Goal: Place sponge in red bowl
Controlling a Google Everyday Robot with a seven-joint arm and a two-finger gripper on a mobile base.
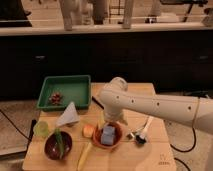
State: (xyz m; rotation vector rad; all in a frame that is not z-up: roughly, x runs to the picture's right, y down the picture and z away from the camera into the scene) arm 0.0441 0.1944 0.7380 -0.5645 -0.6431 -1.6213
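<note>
The blue-grey sponge (pixel 108 135) lies inside the shallow orange-red bowl (pixel 118 142) near the front middle of the wooden table. My white arm reaches in from the right and bends down over the bowl. The gripper (pixel 106 122) sits just behind and above the sponge, mostly hidden by the arm's wrist.
A green tray (pixel 75 90) with a small red item stands at the back left. A pale triangular cloth (pixel 68 115), a green cup (pixel 41 129), a maroon bowl (pixel 51 149) with a green item, an orange piece (pixel 88 131), a yellow banana (pixel 84 154) and a brush (pixel 142 133) lie around.
</note>
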